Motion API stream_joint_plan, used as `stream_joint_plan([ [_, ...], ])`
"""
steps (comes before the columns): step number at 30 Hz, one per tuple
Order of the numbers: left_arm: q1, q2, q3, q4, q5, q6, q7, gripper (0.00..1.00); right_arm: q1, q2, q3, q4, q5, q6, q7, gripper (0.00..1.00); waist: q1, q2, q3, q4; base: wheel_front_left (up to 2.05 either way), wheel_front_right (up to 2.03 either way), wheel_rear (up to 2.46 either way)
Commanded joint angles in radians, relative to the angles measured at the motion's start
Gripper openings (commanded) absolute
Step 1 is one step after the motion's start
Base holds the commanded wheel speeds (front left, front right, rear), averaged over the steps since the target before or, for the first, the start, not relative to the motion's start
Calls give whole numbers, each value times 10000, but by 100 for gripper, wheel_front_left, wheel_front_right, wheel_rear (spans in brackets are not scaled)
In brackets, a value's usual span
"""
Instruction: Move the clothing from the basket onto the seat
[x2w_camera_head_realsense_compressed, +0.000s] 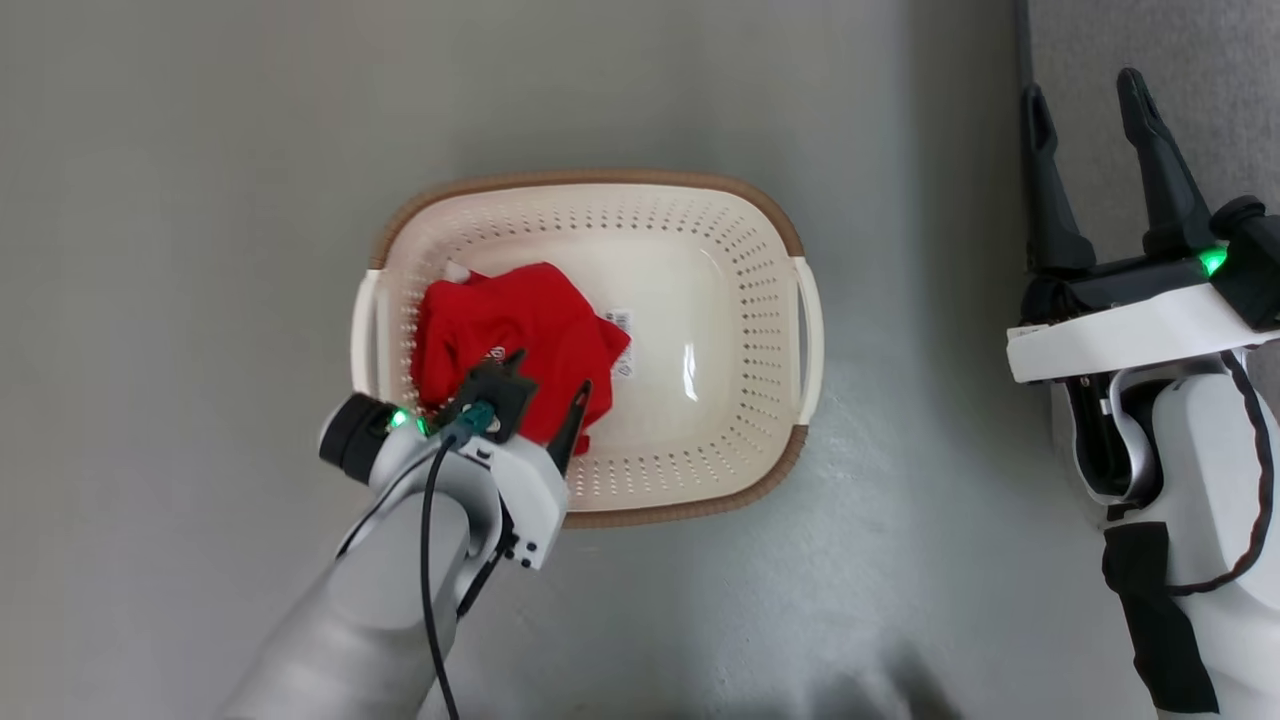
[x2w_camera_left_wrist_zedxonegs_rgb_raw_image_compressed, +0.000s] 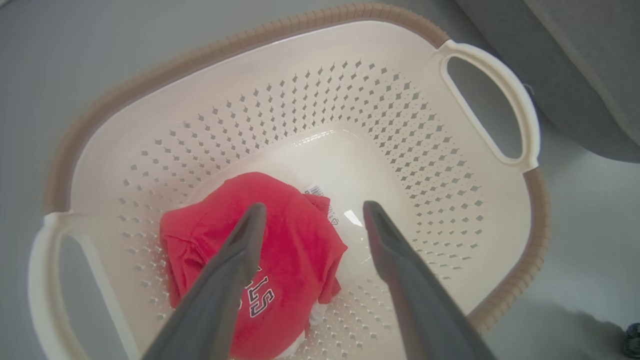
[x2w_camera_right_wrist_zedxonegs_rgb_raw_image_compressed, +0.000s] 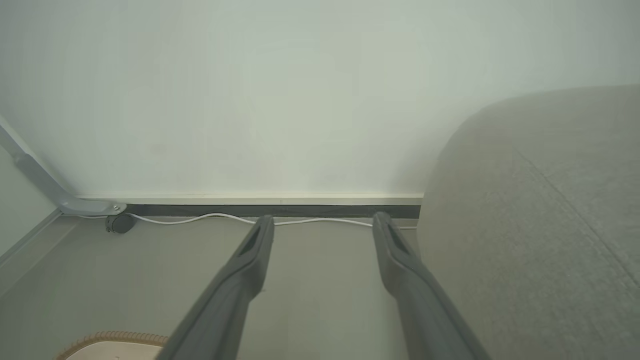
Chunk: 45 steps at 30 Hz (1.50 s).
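Note:
A crumpled red garment (x2w_camera_head_realsense_compressed: 515, 325) with white lettering lies in the left half of the cream basket (x2w_camera_head_realsense_compressed: 720, 270) on the floor. My left gripper (x2w_camera_head_realsense_compressed: 548, 385) hangs open just above the clothing, its fingers spread over the red cloth (x2w_camera_left_wrist_zedxonegs_rgb_raw_image_compressed: 295, 250) inside the basket (x2w_camera_left_wrist_zedxonegs_rgb_raw_image_compressed: 400, 115), nothing between them. Off to the right, my right gripper (x2w_camera_head_realsense_compressed: 1090, 110) is open and empty, fingers pointing up beside the grey seat (x2w_camera_head_realsense_compressed: 1200, 90). The right wrist view has the open right gripper (x2w_camera_right_wrist_zedxonegs_rgb_raw_image_compressed: 322, 225) over the floor with the seat (x2w_camera_right_wrist_zedxonegs_rgb_raw_image_compressed: 540, 225) close on its right.
A paper label (x2w_camera_head_realsense_compressed: 620, 335) lies on the basket's bare bottom. Grey floor (x2w_camera_head_realsense_compressed: 200, 300) surrounds the basket. In the right wrist view a wall with a baseboard, a white cable (x2w_camera_right_wrist_zedxonegs_rgb_raw_image_compressed: 200, 218) and a metal leg with a caster (x2w_camera_right_wrist_zedxonegs_rgb_raw_image_compressed: 119, 223) stand ahead.

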Motion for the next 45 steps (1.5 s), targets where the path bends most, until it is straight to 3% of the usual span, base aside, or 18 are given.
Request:
stream_joint_plan([
  [1, -354, 108, -21, 124, -101, 112, 8, 100, 24, 89, 160, -307, 16, 14, -59, 100, 0, 0, 429, -391, 0, 0, 0],
  [13, -2479, 108, -1923, 2140, 303, 660, 1070, 100, -214, 384, 151, -467, 187, 14, -59, 100, 0, 0, 1351, -1111, 0, 0, 0],
  [16, -2919, 108, -2328, 2684, 468, 702, 1831, 100, -247, 470, 167, -518, 251, 14, -59, 100, 0, 0, 1574, -1302, 0, 0, 0],
  [23, -3617, 148, -3541, 3138, 1505, 765, 2826, 100, -274, 544, 138, -576, 430, 14, -59, 100, 0, 0, 1948, -1520, 0, 0, 0],
  [33, -4267, 905, -4968, 3300, 2733, 394, 4264, 100, -432, 559, 435, -731, 1152, 14, -59, 100, 0, 0, 2458, -1983, 0, 0, 0],
  [45, -4670, 1839, -5405, 3320, 3195, -86, 5361, 100, -693, 560, 684, -955, 1823, 14, -59, 100, 0, 0, 3174, -2508, 0, 0, 0],
])
